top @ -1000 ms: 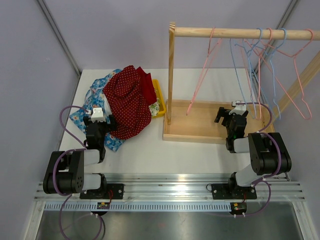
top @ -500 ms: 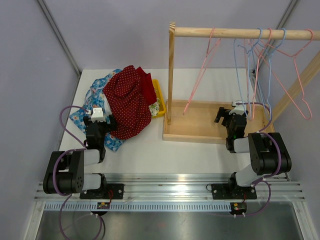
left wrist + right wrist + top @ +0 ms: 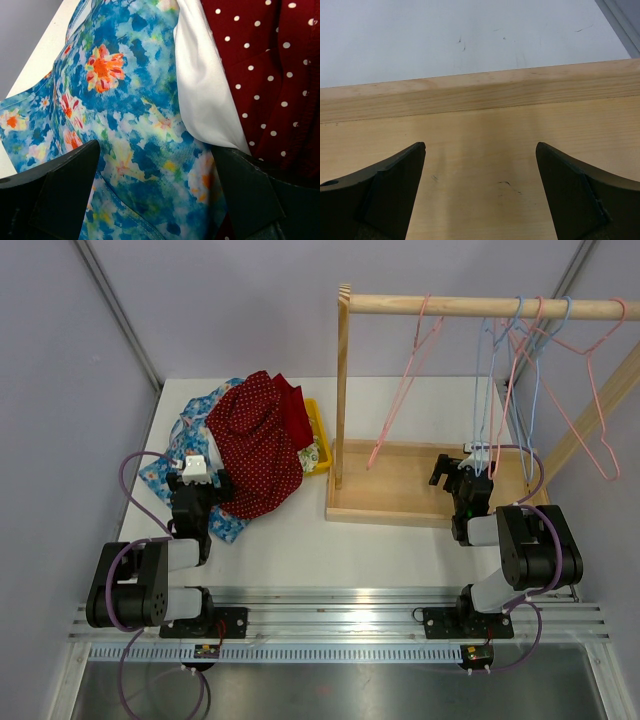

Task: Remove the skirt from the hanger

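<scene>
Lying well to the left of the upright post (image 3: pixel 342 390), the red dotted skirt (image 3: pixel 258 445) is found heaped on the table (image 3: pixel 300 535). It is draped over a blue floral garment (image 3: pixel 160 472) and partly over a yellow item (image 3: pixel 318 430). No cloth is seen on the wire hangers (image 3: pixel 500 390) under the rod (image 3: pixel 450 306). All are bare, so the removal is judged to be done or nearly so, though whether a hanger is buried in the heap cannot be told.

The left gripper (image 3: pixel 155 150) is held wide open with nothing between its fingers. The floral cloth and a strip of white lining (image 3: pixel 205 95) are seen just ahead of it, with the red skirt up and to its right. The heap's long axis is judged to run away from the arm bases, toward the far edge. The right gripper (image 3: pixel 480 147) is likewise spread wide and empty, poised over the wooden base (image 3: pixel 385 490), whose far rail is directly ahead.

The left arm is plainly the nearer to the skirt; the right is separated from it by the post. Bare table is seen in front of the heap and between it and the wooden base. The table's left edge is close beside the floral cloth, so room for drawing cloth is judged to lie toward the middle.
</scene>
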Controlling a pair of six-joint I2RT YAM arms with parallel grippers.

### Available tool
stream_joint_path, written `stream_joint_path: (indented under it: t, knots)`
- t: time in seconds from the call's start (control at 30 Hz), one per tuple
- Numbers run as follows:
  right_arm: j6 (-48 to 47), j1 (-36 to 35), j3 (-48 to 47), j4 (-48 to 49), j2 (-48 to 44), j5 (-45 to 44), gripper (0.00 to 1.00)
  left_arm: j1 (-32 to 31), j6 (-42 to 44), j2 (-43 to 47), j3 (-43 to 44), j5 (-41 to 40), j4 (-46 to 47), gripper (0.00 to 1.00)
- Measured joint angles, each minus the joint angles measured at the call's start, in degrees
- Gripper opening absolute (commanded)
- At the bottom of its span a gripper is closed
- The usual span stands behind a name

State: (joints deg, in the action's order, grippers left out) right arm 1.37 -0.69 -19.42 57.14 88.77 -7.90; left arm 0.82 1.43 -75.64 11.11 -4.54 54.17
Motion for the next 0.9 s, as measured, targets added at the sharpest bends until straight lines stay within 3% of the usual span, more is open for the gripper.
stream_joint_path:
  t: [0.9]
  knots:
    - [0.0, 0.0, 0.0, 0.0, 0.0, 0.0, 0.99, 0.3, -0.4, -0.6, 0.2, 0.1, -0.1, 0.99]
